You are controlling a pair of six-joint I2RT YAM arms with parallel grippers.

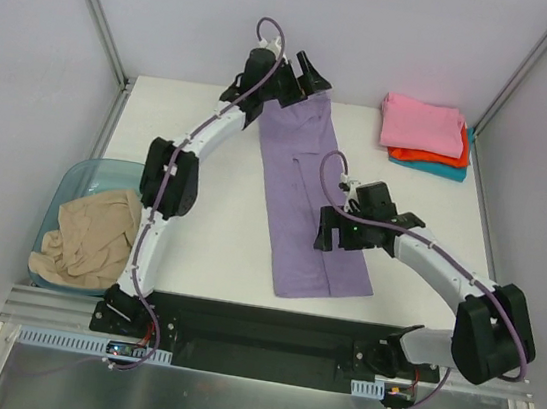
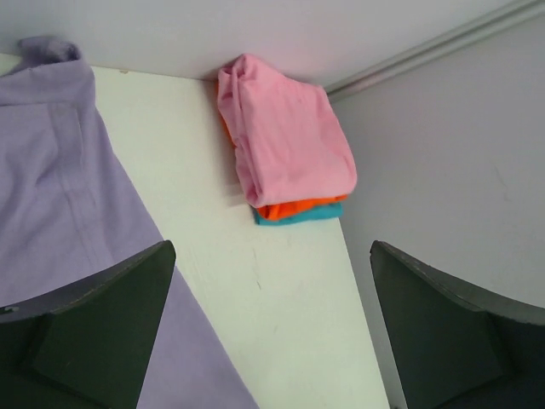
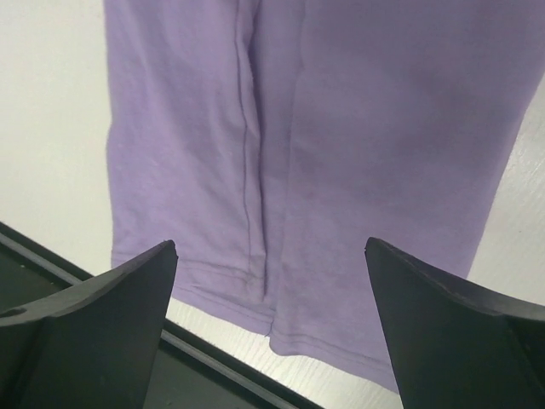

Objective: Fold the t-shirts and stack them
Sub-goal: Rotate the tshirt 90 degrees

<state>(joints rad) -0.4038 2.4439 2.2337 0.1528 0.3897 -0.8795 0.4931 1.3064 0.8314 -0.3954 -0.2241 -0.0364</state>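
The lavender t-shirt (image 1: 310, 194) lies folded into a long strip down the middle of the table, from the far edge to the near edge. My left gripper (image 1: 306, 76) is open and empty above its far end; the strip shows at the left of the left wrist view (image 2: 60, 187). My right gripper (image 1: 335, 235) is open and empty over the strip's near part; its hem (image 3: 289, 256) lies between my fingers. A folded stack at the far right has the pink shirt (image 1: 420, 124) on top of the orange-red (image 1: 426, 155) and the teal (image 1: 444, 171). It also shows in the left wrist view (image 2: 285, 136). The tan shirt (image 1: 87, 239) lies crumpled in the bin.
A translucent pale-blue bin (image 1: 81, 174) stands at the table's left edge. The black base rail (image 1: 267, 330) runs along the near edge, just beyond the strip's hem. White walls with metal corner posts enclose the table.
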